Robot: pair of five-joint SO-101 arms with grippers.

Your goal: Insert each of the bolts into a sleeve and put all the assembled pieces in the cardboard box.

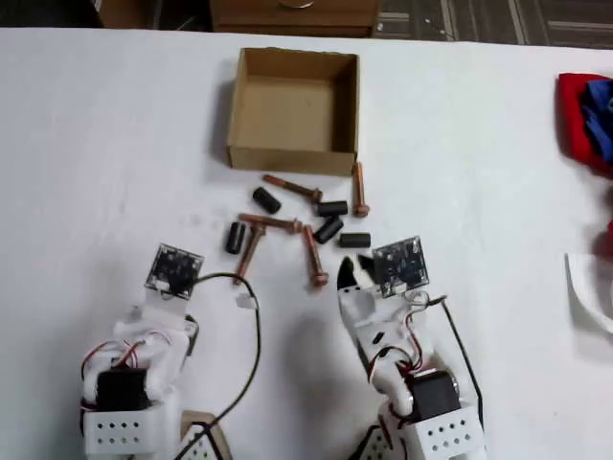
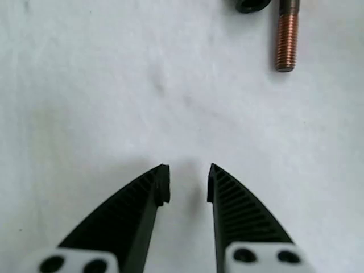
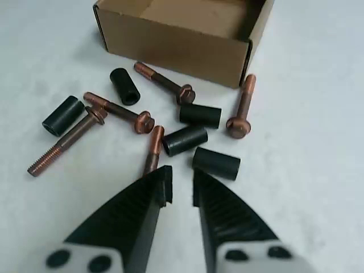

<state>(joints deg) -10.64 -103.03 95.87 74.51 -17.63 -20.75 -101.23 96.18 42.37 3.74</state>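
The open cardboard box (image 1: pixel 295 110) (image 3: pixel 187 34) sits empty at the back middle of the white table. In front of it lie several loose copper bolts (image 1: pixel 290 187) (image 3: pixel 119 110) and several black sleeves (image 1: pixel 331 208) (image 3: pixel 200 115), all separate. My right gripper (image 1: pixel 356 268) (image 3: pixel 181 186) is open just short of the pile, holding nothing; one bolt (image 3: pixel 152 149) and one sleeve (image 3: pixel 216 163) lie right at its tips. My left gripper (image 2: pixel 186 183) is open over bare table to the left of the pile, with a bolt's threaded end (image 2: pixel 287 42) and a sleeve's edge (image 2: pixel 252 4) beyond it.
A red and blue cloth (image 1: pixel 584 110) and a white object (image 1: pixel 589 292) lie at the table's right edge. A black cable (image 1: pixel 255 335) loops between the two arms. Wooden furniture (image 1: pixel 292 14) stands behind the table.
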